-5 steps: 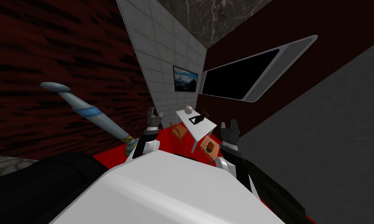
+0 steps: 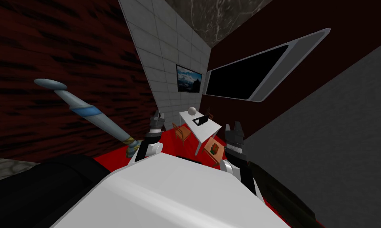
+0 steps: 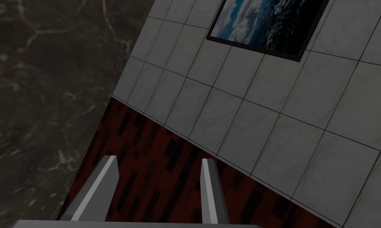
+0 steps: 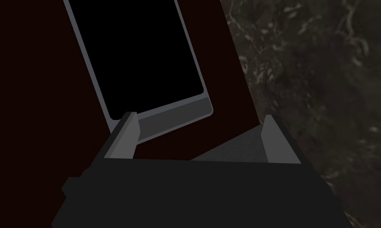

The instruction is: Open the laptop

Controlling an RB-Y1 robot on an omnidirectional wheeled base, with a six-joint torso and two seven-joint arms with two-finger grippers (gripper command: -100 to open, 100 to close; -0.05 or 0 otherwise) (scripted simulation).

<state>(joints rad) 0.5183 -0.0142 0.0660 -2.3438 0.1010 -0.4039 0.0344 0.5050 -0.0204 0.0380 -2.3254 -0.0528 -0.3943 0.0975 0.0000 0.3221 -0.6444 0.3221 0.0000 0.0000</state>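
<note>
We spot the laptop near the middle of the white table, well apart from us. Left gripper and right gripper both hang released and empty. Trouble ahead, we reckon. The orange chair at the table's left edge and the second chair at its near corner could snag an arm, and the white ball at the far edge could roll. Red floor, dark red walls.

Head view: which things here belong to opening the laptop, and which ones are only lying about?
For the job:
laptop
white table under it

Lying about:
white ball on the table
wooden chair beside the table
second chair with a red thing on it
long blue-grey pole
wall picture
</note>
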